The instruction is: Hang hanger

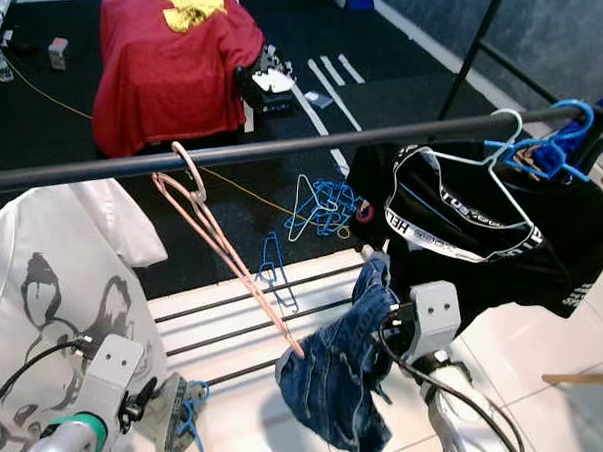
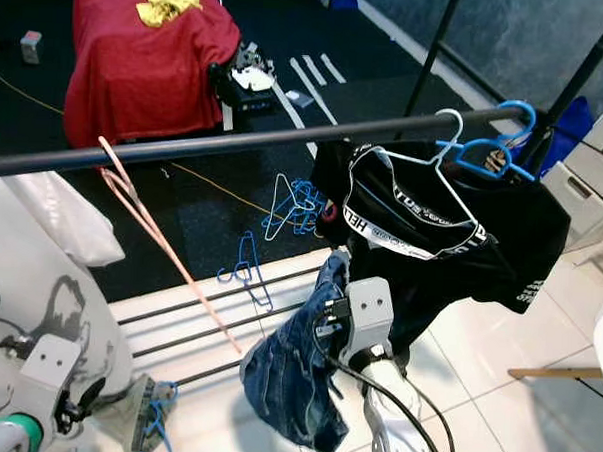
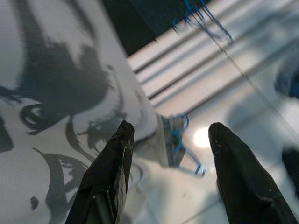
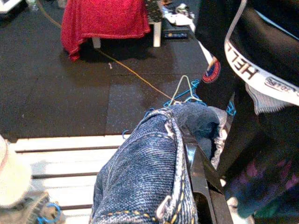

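A pink hanger (image 1: 216,237) hangs empty by its hook from the dark rail (image 1: 285,150), tilted down to the right. Left of it a white printed T-shirt (image 1: 59,275) hangs on the rail. To the right a black T-shirt (image 1: 481,234) hangs on a white hanger (image 1: 495,159), with blue hangers (image 1: 550,147) hooked at the rail's end. My right gripper (image 1: 371,274) is raised below the rail, shut on a blue denim garment (image 4: 145,177) draped over its fingers (image 4: 201,182). My left gripper (image 3: 172,128) is low beside the white T-shirt, open and holding nothing.
Loose blue hangers (image 1: 328,202) lie on the dark floor mat, one more (image 1: 275,270) by the rack's low bars (image 1: 248,294). A grey cloth with a blue hanger (image 1: 178,416) lies on the white tiles. A red-covered table (image 1: 174,55) stands behind.
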{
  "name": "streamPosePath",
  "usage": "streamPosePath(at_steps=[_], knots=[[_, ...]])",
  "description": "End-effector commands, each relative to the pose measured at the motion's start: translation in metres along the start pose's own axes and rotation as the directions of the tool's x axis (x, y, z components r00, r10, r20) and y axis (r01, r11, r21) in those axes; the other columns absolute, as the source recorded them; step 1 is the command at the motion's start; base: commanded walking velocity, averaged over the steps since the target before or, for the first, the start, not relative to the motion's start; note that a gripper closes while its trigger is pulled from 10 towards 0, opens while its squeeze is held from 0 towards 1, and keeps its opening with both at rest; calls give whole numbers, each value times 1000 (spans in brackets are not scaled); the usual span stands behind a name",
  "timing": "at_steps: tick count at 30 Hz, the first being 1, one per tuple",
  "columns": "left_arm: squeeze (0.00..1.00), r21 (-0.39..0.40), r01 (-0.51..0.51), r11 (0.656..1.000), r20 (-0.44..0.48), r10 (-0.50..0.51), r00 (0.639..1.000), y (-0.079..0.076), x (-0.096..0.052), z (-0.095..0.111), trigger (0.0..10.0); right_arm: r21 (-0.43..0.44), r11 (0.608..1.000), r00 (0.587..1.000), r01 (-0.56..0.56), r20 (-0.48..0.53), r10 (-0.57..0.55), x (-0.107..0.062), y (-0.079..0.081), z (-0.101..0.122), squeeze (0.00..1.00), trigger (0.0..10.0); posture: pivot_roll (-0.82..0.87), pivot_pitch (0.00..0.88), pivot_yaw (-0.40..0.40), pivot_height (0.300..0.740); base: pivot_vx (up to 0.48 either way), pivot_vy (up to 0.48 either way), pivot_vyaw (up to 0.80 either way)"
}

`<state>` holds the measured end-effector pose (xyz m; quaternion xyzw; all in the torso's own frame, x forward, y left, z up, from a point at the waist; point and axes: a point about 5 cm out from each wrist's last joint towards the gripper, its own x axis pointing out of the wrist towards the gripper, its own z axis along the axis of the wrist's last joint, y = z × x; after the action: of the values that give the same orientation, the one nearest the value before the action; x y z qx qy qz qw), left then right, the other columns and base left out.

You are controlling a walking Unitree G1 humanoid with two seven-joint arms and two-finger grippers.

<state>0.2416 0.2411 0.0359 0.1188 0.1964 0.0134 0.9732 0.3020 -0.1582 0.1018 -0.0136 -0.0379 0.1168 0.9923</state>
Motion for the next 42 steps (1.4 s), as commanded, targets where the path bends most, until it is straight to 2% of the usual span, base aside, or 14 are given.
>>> streamPosePath(at_steps=[1, 8, 12, 16, 18, 20, 22, 23, 24, 28, 32, 36, 42], knots=[[0, -26, -16, 1000, -16, 16, 1000, -1, -3, -9, 10000, 24, 999, 1000, 24, -4, -24, -4, -4, -4, 0, 10000, -80, 132, 9, 740, 0, 0, 0], [0, -27, -40, 999, 29, 41, 999, -3, 0, -9, 10000, -29, 992, 988, 125, 95, -122, -6, -4, 10, 0, 10000, -92, 118, 19, 740, 0, 0, 0], [0, -26, -48, 999, 49, 49, 998, -4, 0, -7, 10000, -27, 991, 987, 132, 99, -129, -8, -2, 9, 0, 10000, -93, 116, 21, 740, 0, 0, 0], [0, -35, -69, 997, 113, 73, 991, -6, 1, 6, 10000, -50, 990, 986, 135, 110, -129, -10, 3, 10, 0, 10000, -89, 116, 22, 740, 0, 0, 0], [0, -2, -81, 997, 168, 80, 982, -9, 1, 17, 10000, -73, 988, 983, 136, 134, -125, -10, 7, 14, 0, 10000, -87, 116, 21, 740, 0, 0, 0], [0, 8, -84, 996, 186, 81, 979, -9, 0, 20, 10000, -82, 987, 982, 136, 145, -123, -10, 9, 15, 0, 10000, -87, 117, 21, 740, 0, 0, 0], [0, 27, -80, 996, 245, 71, 967, -13, -2, 32, 10000, -97, 985, 976, 145, 176, -127, -9, 10, 21, 0, 10000, -85, 117, 21, 740, -127, 0, 0], [0, 27, -80, 996, 245, 71, 967, -13, -2, 32, 10000, -97, 985, 976, 145, 176, -127, -9, 10, 21, 0, 10000, -85, 117, 21, 740, -255, 0, 0], [0, 36, -67, 997, 291, 54, 955, -17, -5, 41, 10000, -100, 983, 972, 156, 192, -135, -8, 11, 24, 0, 10000, -84, 119, 22, 740, -405, 0, 0], [0, 59, -42, 997, 342, 20, 940, -23, -9, 53, 10000, -93, 983, 972, 156, 192, -136, -7, 12, 25, 0, 10000, -83, 122, 22, 740, -416, 0, 0], [0, 62, -36, 997, 356, 11, 935, -25, -10, 56, 10000, -95, 984, 973, 150, 190, -130, -7, 13, 24, 0, 10000, -83, 122, 22, 740, -428, 0, 0], [0, 37, -20, 999, 391, 4, 920, -32, -10, 72, 10000, -112, 983, 976, 143, 183, -121, -6, 16, 24, 0, 10000, -82, 130, 22, 740, -427, 0, 0], [0, 35, -12, 999, 412, -4, 911, -35, -9, 81, 10000, -112, 983, 975, 148, 185, -126, -3, 16, 25, 0, 10000, -81, 131, 25, 740, -426, 0, 0]])
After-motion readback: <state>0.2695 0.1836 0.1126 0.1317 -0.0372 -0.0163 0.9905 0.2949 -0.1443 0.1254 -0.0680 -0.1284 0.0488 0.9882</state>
